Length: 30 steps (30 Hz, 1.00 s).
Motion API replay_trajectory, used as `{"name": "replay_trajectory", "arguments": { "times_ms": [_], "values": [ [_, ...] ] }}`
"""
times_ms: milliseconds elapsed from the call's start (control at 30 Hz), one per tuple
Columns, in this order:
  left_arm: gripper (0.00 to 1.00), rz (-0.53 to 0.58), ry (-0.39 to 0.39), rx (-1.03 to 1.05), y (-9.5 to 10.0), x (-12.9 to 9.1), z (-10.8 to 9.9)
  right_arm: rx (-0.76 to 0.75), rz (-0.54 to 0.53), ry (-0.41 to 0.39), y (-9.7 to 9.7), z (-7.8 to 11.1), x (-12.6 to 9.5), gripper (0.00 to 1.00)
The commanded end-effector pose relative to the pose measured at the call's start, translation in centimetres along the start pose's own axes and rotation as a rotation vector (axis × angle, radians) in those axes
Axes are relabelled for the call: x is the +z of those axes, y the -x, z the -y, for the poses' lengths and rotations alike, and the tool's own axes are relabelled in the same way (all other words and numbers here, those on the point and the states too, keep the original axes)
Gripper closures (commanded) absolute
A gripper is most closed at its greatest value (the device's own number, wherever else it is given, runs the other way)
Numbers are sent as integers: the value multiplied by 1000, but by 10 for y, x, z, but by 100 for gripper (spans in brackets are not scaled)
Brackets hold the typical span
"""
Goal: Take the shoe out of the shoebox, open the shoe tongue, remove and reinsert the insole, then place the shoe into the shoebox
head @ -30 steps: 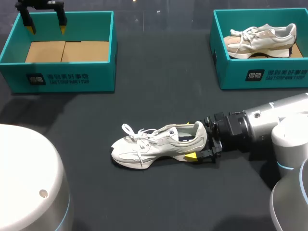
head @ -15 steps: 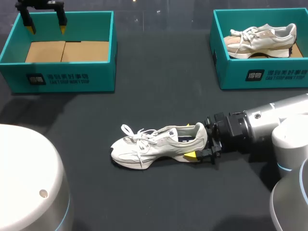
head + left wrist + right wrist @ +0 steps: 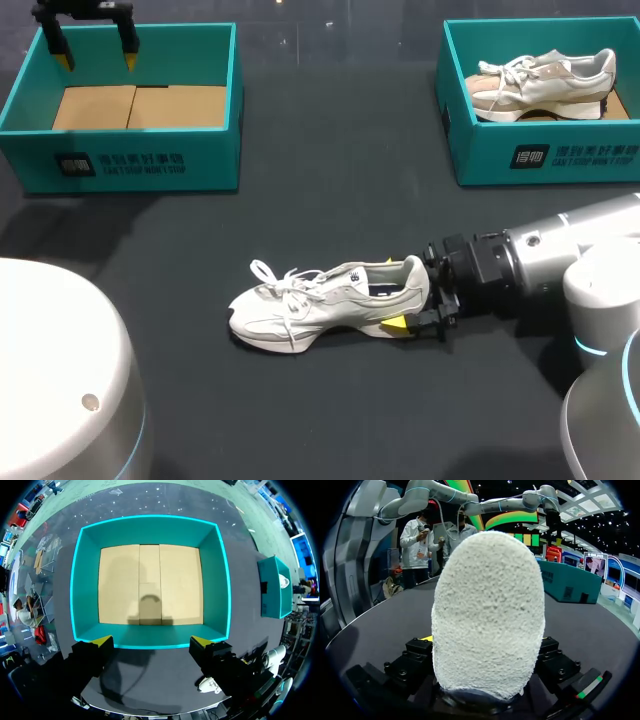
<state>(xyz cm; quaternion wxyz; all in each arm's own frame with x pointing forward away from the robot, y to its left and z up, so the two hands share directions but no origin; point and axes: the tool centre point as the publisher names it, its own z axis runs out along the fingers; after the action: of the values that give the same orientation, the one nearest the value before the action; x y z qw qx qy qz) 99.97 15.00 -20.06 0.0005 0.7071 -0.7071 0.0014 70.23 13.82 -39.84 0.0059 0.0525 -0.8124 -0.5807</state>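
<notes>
On the dark table, the white lace-up sneaker is seen whole only in the head view, at mid-table, with its long axis across the table and its toe towards the left arm's side. The right wrist view is filled by its heel alone. That heel is pinched by the right gripper, while the left gripper, fingers spread, is held over the teal cardboard shoebox.

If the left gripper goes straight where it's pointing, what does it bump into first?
Probably the cardboard floor of the empty teal box: the left gripper hangs above it, pointing down into it, jaws open.
</notes>
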Motion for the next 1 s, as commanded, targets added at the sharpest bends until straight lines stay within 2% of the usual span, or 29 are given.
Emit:
{"name": "replay_trajectory", "arguments": {
  "times_ms": [33,533,767,867,933,1000],
  "values": [
    [0,1,1,0,0,0,0,2,-2,-5,-3,0,5,100],
    [0,1,1,0,0,0,0,2,-2,-5,-3,0,5,100],
    [0,0,22,-115,-25,-8,-38,2,-2,-5,-3,0,5,100],
    [0,5,14,-170,-40,-13,-55,2,-2,-5,-3,0,5,100],
    [0,44,-21,-206,-53,-12,-67,2,-2,-5,-3,0,5,100],
    [0,31,9,-198,-63,-14,-76,2,-2,-5,-3,0,5,100]
  ]
}}
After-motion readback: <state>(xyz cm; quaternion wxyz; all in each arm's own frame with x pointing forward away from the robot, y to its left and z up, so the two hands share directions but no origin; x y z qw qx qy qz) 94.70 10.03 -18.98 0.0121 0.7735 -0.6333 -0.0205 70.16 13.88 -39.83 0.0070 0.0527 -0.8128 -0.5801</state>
